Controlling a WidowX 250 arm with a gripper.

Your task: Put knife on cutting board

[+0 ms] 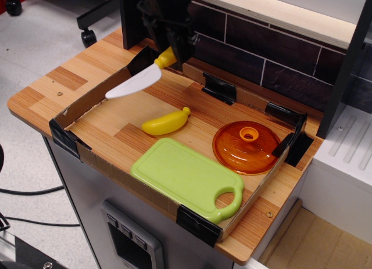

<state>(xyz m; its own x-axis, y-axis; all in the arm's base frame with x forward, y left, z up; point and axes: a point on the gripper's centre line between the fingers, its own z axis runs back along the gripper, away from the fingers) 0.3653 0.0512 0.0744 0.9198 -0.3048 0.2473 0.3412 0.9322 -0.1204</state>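
Note:
My black gripper [170,54] is at the back left of the tray, shut on the yellow handle of the knife [135,81]. The knife hangs in the air above the tray floor, its white blade pointing down-left over the tray's left wall. The light-green cutting board [187,176] lies flat at the tray's front, its handle loop toward the right, with nothing on it. The gripper is well behind and left of the board.
A yellow toy banana [166,122] lies mid-tray between knife and board. A round orange lid [247,146] sits right of it. Low cardboard walls [87,100] with black corner clips ring the tray. A dark tiled wall [261,54] stands behind.

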